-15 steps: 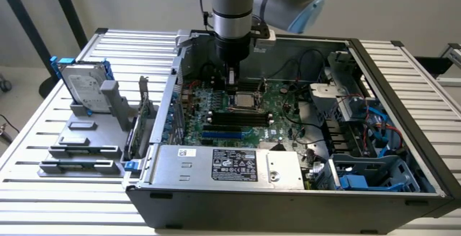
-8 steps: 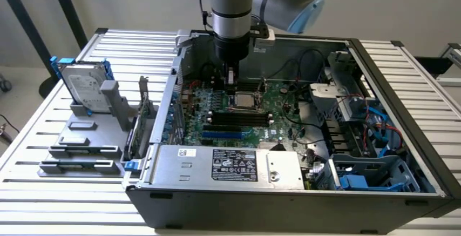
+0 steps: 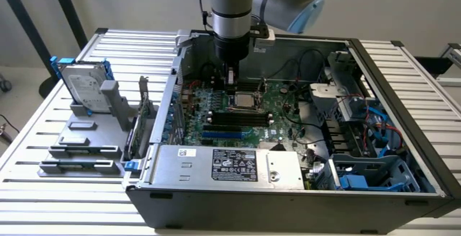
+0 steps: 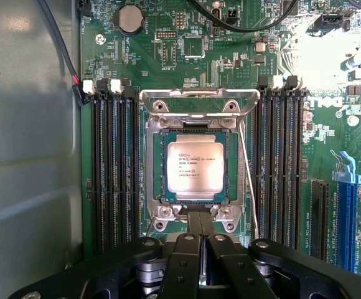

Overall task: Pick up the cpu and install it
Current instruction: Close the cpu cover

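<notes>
The cpu [image 4: 195, 165], a small square chip with a dull silver top, lies flat in the motherboard socket [image 4: 154, 187], inside the metal socket frame. In the exterior view the cpu [image 3: 241, 102] sits in the middle of the green board inside the open computer case. My gripper [image 4: 199, 225] hangs just above the socket's edge, beside the cpu and not on it. Its two black fingers [image 4: 182, 261] are pressed together, with nothing visible between them. From the exterior view, the gripper [image 3: 231, 80] points straight down into the case over the socket.
Black memory slots [image 4: 115, 174] flank the socket on both sides, and a thin socket lever [image 4: 249, 187] runs along one side. A hard drive in a blue bracket [image 3: 83, 87] stands on a grey holder at the exterior view's left. The power supply [image 3: 230, 166] and case walls [image 3: 173, 85] hem in the board.
</notes>
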Available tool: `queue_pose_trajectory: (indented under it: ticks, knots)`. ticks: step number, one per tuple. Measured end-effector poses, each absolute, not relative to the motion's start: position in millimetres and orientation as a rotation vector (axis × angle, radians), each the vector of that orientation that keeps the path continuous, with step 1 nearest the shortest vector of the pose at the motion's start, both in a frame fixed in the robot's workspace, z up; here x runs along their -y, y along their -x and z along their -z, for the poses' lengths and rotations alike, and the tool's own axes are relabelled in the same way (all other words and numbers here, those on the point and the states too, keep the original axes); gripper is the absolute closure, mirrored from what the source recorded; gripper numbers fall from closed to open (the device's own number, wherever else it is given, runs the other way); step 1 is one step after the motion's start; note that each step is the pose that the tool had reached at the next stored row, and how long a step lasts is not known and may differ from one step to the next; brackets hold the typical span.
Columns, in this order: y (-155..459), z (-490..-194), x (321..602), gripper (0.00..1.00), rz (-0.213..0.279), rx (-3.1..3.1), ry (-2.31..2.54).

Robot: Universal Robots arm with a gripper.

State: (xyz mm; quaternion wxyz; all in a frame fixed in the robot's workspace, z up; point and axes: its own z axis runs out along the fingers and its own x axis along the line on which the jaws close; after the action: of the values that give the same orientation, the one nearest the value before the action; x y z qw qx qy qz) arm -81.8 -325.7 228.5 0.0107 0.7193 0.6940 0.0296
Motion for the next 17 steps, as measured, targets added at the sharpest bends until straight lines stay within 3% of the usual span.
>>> queue_pose_trajectory:
  ticks: [6, 17]
  knots:
    - [76.6, -231.0, 326.6, 0.89, -0.086, -2.168, -2.248]
    - [44.0, -268.3, 332.5, 0.89, -0.037, -2.192, -2.273]
